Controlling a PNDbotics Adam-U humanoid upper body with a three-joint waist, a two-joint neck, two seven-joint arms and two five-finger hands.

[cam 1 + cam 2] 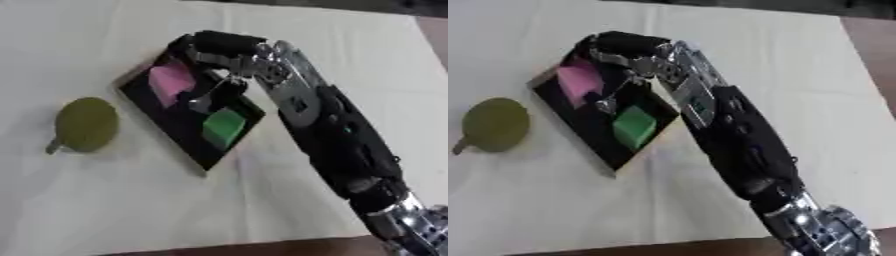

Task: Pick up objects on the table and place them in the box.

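A black box (175,126) lies askew at the table's centre left. Inside it are a pink block (171,80) at the far end and a green block (225,127) at the near end. My right hand (223,46) hovers over the box's far corner, the arm coming in from the lower right. Its fingers (203,102) and thumb are around the pink block, holding it. On the white cloth left of the box sits an olive-green round object (86,124) with a short stem. My left hand shows in neither view.
A white cloth (131,210) covers the table. Its brown near edge (262,248) runs along the bottom, and a brown strip (877,45) shows at the far right. My right forearm (346,145) crosses the space right of the box.
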